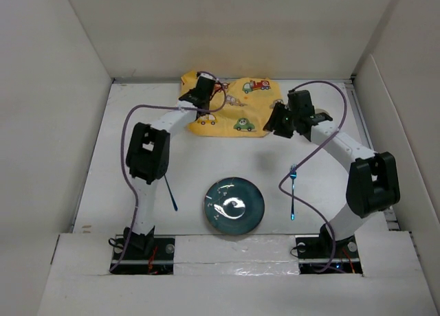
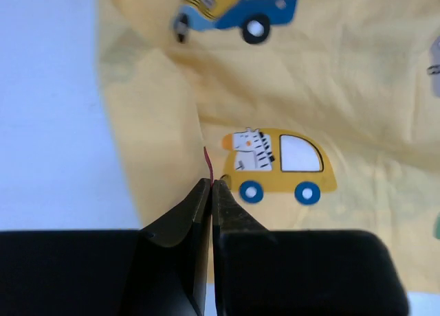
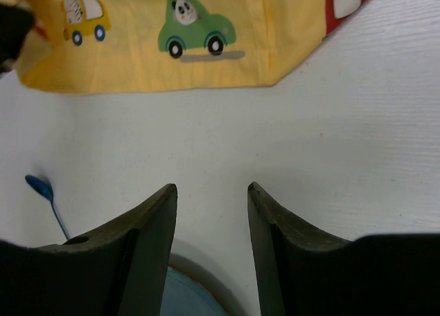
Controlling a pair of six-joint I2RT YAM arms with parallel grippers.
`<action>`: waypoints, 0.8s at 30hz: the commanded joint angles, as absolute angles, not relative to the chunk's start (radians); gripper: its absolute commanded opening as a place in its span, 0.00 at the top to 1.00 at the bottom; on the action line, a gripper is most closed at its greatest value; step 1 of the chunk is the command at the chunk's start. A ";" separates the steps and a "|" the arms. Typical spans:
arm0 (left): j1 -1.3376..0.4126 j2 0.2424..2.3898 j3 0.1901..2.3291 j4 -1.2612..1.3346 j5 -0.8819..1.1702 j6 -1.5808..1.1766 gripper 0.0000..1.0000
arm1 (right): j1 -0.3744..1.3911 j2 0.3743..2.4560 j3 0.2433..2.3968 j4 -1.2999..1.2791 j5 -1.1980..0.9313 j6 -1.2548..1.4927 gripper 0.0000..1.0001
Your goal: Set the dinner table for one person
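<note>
On the dinner table: a matte white top filling the view, bearing every item listed below.
Spoon: blue, lying at the near left, to the left of the plate and apart from it.
Left gripper: over the left part of the mat; fingers pressed together, pinching a raised fold of the cloth beside a zebra-car print.
Plate: round, dark teal, at the near centre between spoon and fork.
Mat: yellow cloth printed with cartoon cars, rumpled, at the far centre.
Right gripper: fingers spread, holding nothing, above bare tabletop near the mat's right near edge.
Fork: blue, right of the plate, tines pointing toward the far side.
</note>
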State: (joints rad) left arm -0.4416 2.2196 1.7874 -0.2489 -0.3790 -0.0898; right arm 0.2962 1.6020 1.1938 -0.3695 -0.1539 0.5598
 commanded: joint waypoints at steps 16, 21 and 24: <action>-0.146 1.715 1.448 -0.127 -0.080 -0.370 1.00 | 0.230 2.071 1.583 -0.551 0.045 0.669 0.38; -0.135 1.723 1.479 -0.135 -0.075 -0.370 1.00 | 0.252 2.118 1.610 -0.525 0.052 0.693 0.40; -0.124 1.718 1.503 -0.127 -0.035 -0.373 1.00 | 0.261 2.160 1.653 -0.532 0.074 0.699 0.41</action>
